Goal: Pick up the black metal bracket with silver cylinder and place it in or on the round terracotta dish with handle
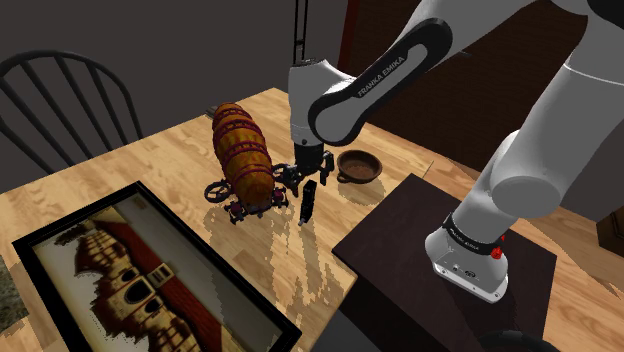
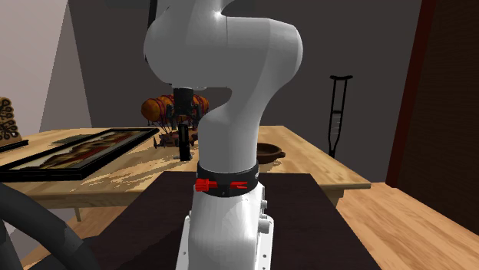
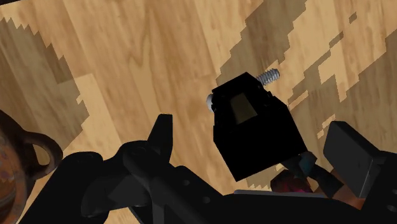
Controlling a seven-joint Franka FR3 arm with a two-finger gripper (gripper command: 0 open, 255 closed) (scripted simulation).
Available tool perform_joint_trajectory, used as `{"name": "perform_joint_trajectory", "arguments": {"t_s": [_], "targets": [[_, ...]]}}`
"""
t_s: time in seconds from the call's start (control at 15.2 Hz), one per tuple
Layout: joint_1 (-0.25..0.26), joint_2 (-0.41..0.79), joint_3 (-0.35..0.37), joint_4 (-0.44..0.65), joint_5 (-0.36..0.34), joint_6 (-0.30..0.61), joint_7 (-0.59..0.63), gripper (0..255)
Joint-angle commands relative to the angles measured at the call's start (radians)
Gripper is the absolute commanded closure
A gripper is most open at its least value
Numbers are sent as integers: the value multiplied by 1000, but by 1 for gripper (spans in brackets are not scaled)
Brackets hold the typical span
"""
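The black bracket (image 1: 308, 201) stands upright on the wooden table (image 1: 180, 175), and its silver cylinder (image 3: 269, 76) sticks out at the end away from the hand. My gripper (image 1: 309, 172) hangs just above it, open. In the wrist view the bracket (image 3: 254, 130) lies between the two fingers of the gripper (image 3: 254, 141) with a gap on each side, so neither touches it. The round brown dish (image 1: 357, 166), its handle pointing toward the gripper, sits a short way off toward the shoulder view's right. From the second exterior view the bracket (image 2: 184, 144) shows below the gripper (image 2: 183, 119), with the dish (image 2: 267, 150) partly behind the arm.
A wooden barrel on a small wheeled cart (image 1: 242, 158) stands close to the bracket on the side away from the dish. A large framed picture (image 1: 140, 270) lies toward the table's near end. A chair (image 1: 60, 100) stands behind the table, and the dark stand (image 1: 400, 250) adjoins it.
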Motion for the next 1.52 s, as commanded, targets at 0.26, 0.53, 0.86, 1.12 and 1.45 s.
{"name": "perform_joint_trajectory", "arguments": {"t_s": [0.26,0.53,0.86,1.12,1.45], "targets": [[0,1,0,0,0,1,1,255],[0,1,0,0,0,1,1,255],[0,1,0,0,0,1,1,255],[-1,-47,1,12,16,-57,-9,255],[-1,-101,-2,33,33,-130,-19,255]]}}
